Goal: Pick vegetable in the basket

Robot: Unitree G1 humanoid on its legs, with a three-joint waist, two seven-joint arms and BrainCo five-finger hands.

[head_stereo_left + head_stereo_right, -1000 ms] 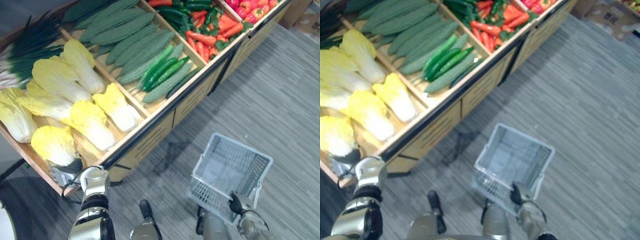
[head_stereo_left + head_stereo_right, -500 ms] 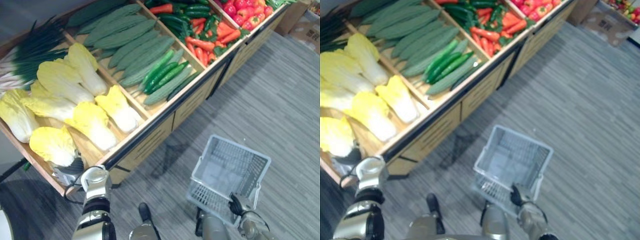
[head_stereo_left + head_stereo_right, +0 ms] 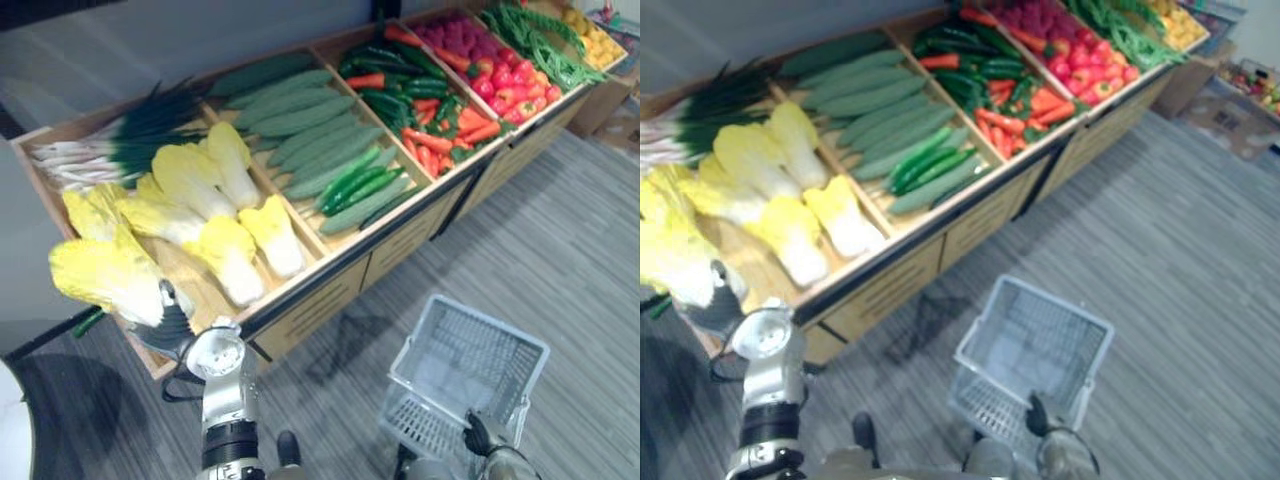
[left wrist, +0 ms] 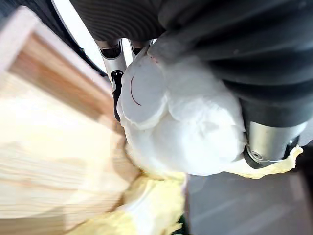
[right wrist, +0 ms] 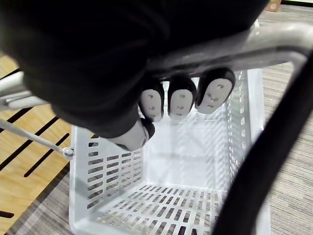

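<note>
Left hand: the left hand (image 3: 172, 322) was clenched round the white stalk end of a cabbage (image 3: 105, 280), the pale base pressed into the palm in the wrist view.

Cabbage: it hung, leaves outward, over the near left corner of the display stand (image 3: 310, 300), apart from the other cabbages (image 3: 225, 250) lying in that bay.

Right hand: the right hand (image 5: 98, 73) had its fingers (image 5: 181, 95) hooked over the handle (image 5: 234, 46) of the basket (image 3: 490, 321).

Basket: white, slotted and empty, carried low on the robot's right above the grey floor (image 3: 560, 240).

Handling: probably fairly heavy for one hand, firm at the stalk, loose and easily torn at the yellow leaves. The stalk end looked the right place to hold.

Edges: the stand's front rim lay just below the load, and the basket's raised rim would have to be cleared on the way in.

Open room: bare floor between stand and basket left a free path rightward, and the cucumbers (image 3: 350, 185) lay well off it.
</note>
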